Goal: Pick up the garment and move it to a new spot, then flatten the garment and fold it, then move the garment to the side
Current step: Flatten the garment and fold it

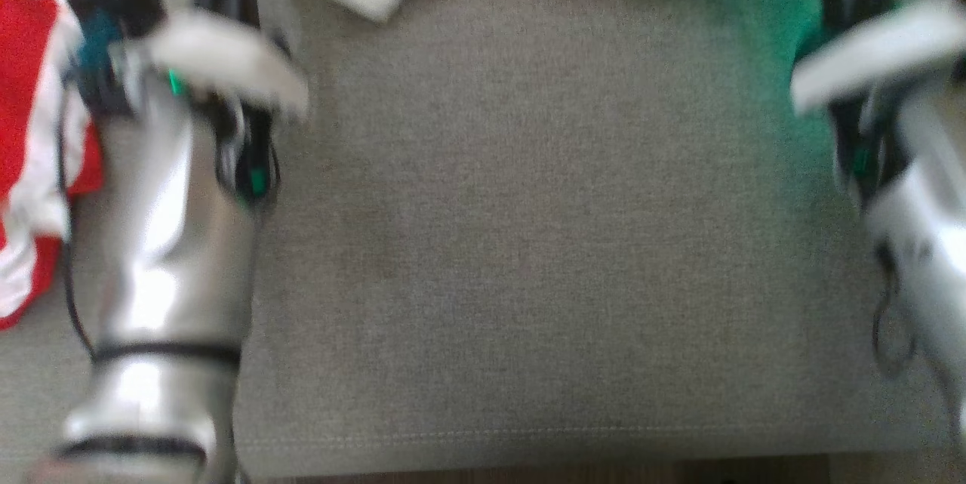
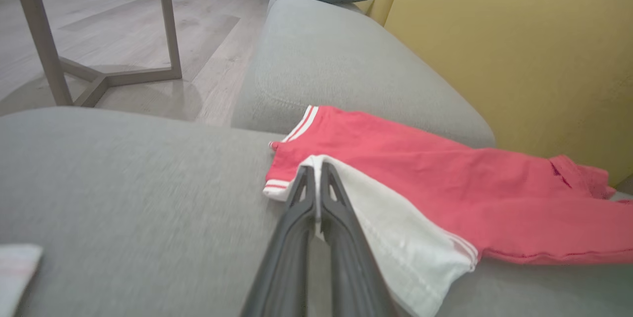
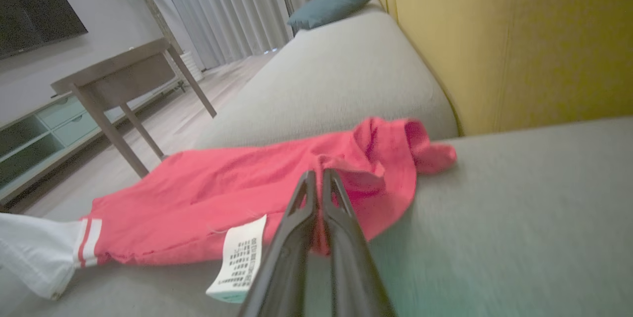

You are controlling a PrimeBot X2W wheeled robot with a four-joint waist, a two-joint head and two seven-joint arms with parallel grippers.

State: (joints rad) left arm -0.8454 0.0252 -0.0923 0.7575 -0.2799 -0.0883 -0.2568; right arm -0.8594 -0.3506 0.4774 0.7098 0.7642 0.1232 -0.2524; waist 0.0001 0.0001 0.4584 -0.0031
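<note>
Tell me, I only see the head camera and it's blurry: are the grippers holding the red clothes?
Observer: In the left wrist view, the left gripper is shut on the garment by its white sleeve.
Operator: And the other one?
Observer: The right wrist view shows the right gripper shut, pinching red fabric near the bunched end.
Operator: What's the white bit up top?
Observer: A care label with printed text, lying at the red fabric's edge.
</note>
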